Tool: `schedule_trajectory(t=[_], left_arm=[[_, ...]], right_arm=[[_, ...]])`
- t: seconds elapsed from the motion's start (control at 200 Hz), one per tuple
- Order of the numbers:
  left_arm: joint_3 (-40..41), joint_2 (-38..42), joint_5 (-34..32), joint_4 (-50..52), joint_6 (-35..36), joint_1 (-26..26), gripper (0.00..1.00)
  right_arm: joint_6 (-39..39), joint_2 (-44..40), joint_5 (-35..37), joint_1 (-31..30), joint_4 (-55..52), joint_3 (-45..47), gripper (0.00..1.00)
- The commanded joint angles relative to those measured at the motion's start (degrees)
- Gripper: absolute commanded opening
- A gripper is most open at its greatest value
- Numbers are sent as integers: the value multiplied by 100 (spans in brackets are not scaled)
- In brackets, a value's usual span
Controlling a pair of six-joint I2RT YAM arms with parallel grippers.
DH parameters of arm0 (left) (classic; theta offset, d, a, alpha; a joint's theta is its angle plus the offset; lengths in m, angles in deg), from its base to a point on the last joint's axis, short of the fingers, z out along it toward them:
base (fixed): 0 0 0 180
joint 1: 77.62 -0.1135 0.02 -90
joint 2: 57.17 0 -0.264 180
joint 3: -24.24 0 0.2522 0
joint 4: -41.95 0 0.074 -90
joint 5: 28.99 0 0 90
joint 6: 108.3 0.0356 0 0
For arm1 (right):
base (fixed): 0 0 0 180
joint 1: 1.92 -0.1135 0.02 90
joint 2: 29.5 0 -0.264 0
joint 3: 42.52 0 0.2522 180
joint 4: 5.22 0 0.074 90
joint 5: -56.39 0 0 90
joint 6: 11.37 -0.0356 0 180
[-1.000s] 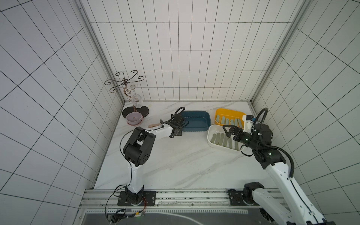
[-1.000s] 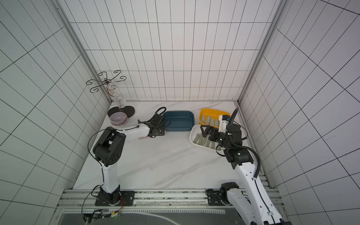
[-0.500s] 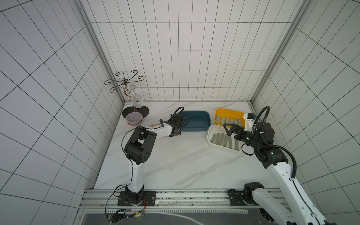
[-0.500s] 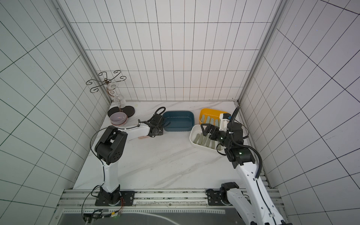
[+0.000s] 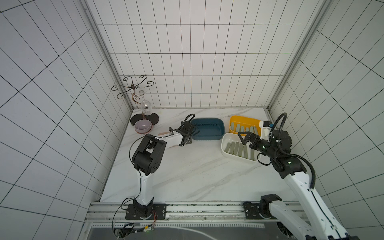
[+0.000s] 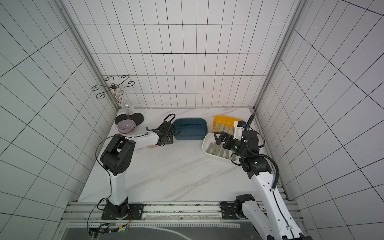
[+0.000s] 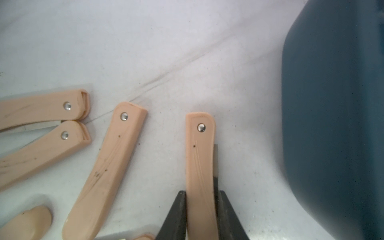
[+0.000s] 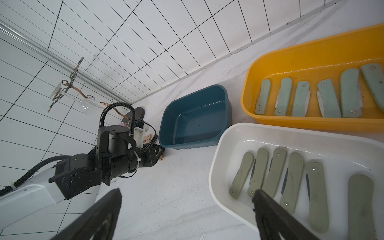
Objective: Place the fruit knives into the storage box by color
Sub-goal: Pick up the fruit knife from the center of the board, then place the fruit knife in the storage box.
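left gripper (image 7: 201, 197) clenched on a peach-pink knife (image 7: 199, 153), pads on both long edges near the butt end; rivet end points away from the wrist; thin strip of blade shows along one edge; cannot tell if it's off the marble table (image 7: 187, 52); blue box (image 7: 336, 116) just beside it, apart; in both top views the grip sits at the blue box's 9 o'clock end

loose peach-pink knives (image 7: 106, 166): at least four, flat on the table beside the held one, two of them touching at the rivet ends; all outside the boxes

right gripper (image 8: 187, 195) open, jaws spread wide, nothing between them; hovers over the 11 o'clock corner of the white box (image 8: 228, 149)

white box at the blue box's 4 o'clock; six olive knives (image 8: 274, 172) lie side by side in it; yellow box (image 8: 291, 122) at the blue box's 3 o'clock, touching the white box; six mint knives (image 8: 301, 99) in a row in it, some blades partly showing

purple bowl (image 5: 142, 126) and glass rack (image 5: 154, 118) at the table's 10 o'clock corner, well apart from the boxes
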Motion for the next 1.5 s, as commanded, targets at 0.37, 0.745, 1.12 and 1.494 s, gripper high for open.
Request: schedule_trajectory(t=[0.37,0.745,1.12,1.494], left_arm=[[279,731,237,62,-41,-128,23],[-443,1146,522,377,108,-107,24],[-2080,63,597,736,100,462,24],[-2767,-961,226,867,8,461,24]], right_arm=[[-76,84,-126,38,274,-237,100],[-75,218,-159,41,428,-140,100],[0,304,-184,35,494,-79,100],[64,262,-231,39,422,-69,100]])
